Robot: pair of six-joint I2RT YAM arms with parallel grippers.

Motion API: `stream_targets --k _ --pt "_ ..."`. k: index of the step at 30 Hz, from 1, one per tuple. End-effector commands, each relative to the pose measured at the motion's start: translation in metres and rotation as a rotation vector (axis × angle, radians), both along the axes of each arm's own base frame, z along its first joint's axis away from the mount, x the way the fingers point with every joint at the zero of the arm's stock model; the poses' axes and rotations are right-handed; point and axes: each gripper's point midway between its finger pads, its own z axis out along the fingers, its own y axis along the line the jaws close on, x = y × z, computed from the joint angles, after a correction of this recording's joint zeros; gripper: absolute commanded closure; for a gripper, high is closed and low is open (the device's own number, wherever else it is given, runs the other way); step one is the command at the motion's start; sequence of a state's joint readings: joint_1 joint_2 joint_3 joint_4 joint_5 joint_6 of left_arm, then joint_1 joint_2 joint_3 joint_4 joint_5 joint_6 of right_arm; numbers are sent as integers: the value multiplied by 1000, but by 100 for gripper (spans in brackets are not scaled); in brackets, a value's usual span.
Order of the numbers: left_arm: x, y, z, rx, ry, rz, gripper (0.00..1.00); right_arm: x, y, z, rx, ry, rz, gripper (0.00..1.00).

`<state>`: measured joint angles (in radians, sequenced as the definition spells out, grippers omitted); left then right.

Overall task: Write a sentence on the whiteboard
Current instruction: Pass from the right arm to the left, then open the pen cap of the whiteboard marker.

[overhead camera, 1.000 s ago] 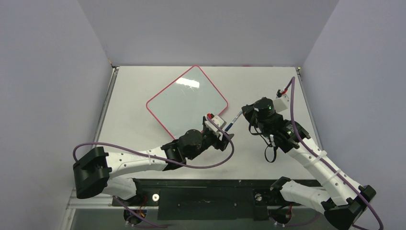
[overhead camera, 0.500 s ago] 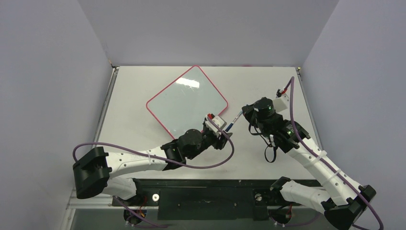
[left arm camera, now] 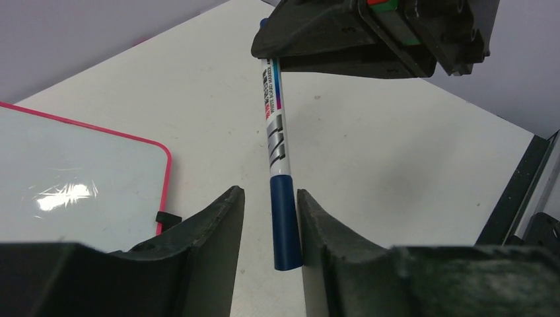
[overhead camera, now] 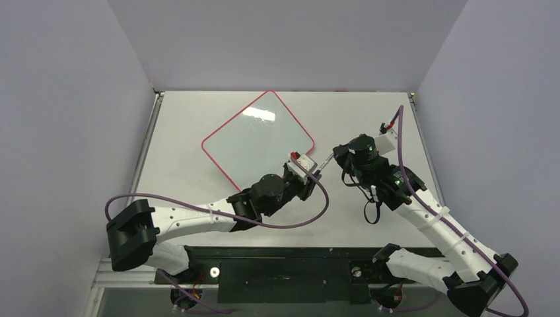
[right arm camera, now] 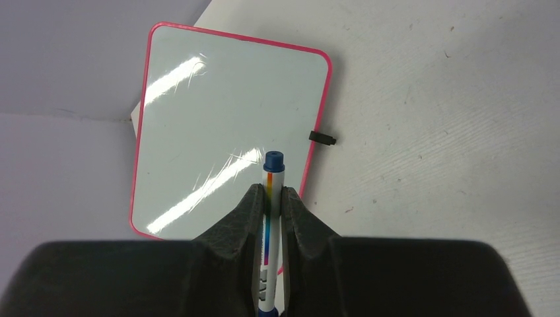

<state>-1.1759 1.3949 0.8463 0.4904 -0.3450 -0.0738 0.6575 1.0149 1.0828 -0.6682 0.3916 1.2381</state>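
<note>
Glossy white whiteboard (overhead camera: pixel 257 142), thin pink rim, rounded corners, glare streaks.

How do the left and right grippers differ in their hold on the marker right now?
The right gripper is shut on the white barrel of the marker; the left gripper stands open around its blue cap, with a gap on one side. The right gripper carries the marker; the left gripper does not yet grip it. Both meet at the same marker.
</note>
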Motion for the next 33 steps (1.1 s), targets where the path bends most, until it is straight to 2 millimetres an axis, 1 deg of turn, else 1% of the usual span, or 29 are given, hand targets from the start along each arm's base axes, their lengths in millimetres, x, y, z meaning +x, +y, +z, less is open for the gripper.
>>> stream_targets --k 1,2,3,5,8,9,10,11,12,13,14,15,16,17,18,19,20,21,22,23,24,25,26,27,28,30,31,32,33 --pt "8 -6 23 -43 -37 20 78 2 -1 3 -20 -16 -6 100" --pt "8 -6 22 -39 -36 21 83 2 -1 2 -21 -16 -6 100" --pt "9 -6 22 -37 -36 22 92 1 -1 3 -23 -17 -4 100" --pt "9 -6 22 -33 -35 27 100 1 2 4 -28 -23 18 100" --pt "10 -4 22 -34 -32 34 100 1 9 8 -40 -52 80 99" --pt "9 -2 25 -41 -34 32 100 -1 13 6 -39 -57 115 90" --pt "10 -1 23 -44 -29 31 100 1 16 11 -51 -91 144 84" --pt "8 0 26 -51 -29 20 100 -1 18 9 -54 -100 166 71" --pt "9 2 24 -50 -19 18 100 1 19 14 -73 -131 189 65" --pt "7 3 27 -57 -18 1 100 1 20 18 -76 -154 205 56" --pt "9 6 25 -45 -9 1 100 0 19 18 -107 -168 226 53" --pt "6 7 29 -48 -9 -22 100 0 17 22 -111 -185 235 50" --pt "8 10 26 -30 6 -24 100 -2 17 24 -137 -201 266 49" --pt "8 14 31 -37 9 -47 100 -1 15 26 -149 -209 275 48" --pt "6 19 34 -43 22 -60 100 -4 20 25 -169 -219 340 48" --pt "7 23 34 -48 33 -95 100 -1 19 28 -166 -233 357 48" --pt "5 28 37 -67 52 -111 100 -8 29 26 -150 -238 450 49" --pt "5 32 39 -78 64 -156 100 -3 27 31 -126 -267 461 48" --pt "-3 35 43 -98 83 -212 100 -7 32 29 -79 -273 536 44" --pt "2 42 41 -101 106 -209 100 -7 37 38 -35 -320 562 41" --pt "-4 45 47 -112 105 -250 100 -10 39 36 6 -324 608 37" --pt "-1 51 46 -109 118 -250 100 -9 41 41 36 -355 624 36" --pt "-7 53 51 -116 117 -286 100 -12 44 44 64 -366 669 33" --pt "-5 58 51 -116 131 -288 100 -14 48 52 68 -397 700 31" --pt "-12 58 54 -120 135 -332 100 -18 55 52 82 -396 753 30" --pt "-14 63 57 -126 152 -368 100 -23 66 62 106 -435 828 28" --pt "-15 64 57 -121 166 -379 100 -30 72 64 136 -444 871 27" --pt "-17 64 56 -116 177 -400 100 -33 77 75 151 -497 898 27" --pt "-19 64 56 -108 188 -409 100 -40 81 78 169 -511 930 27"
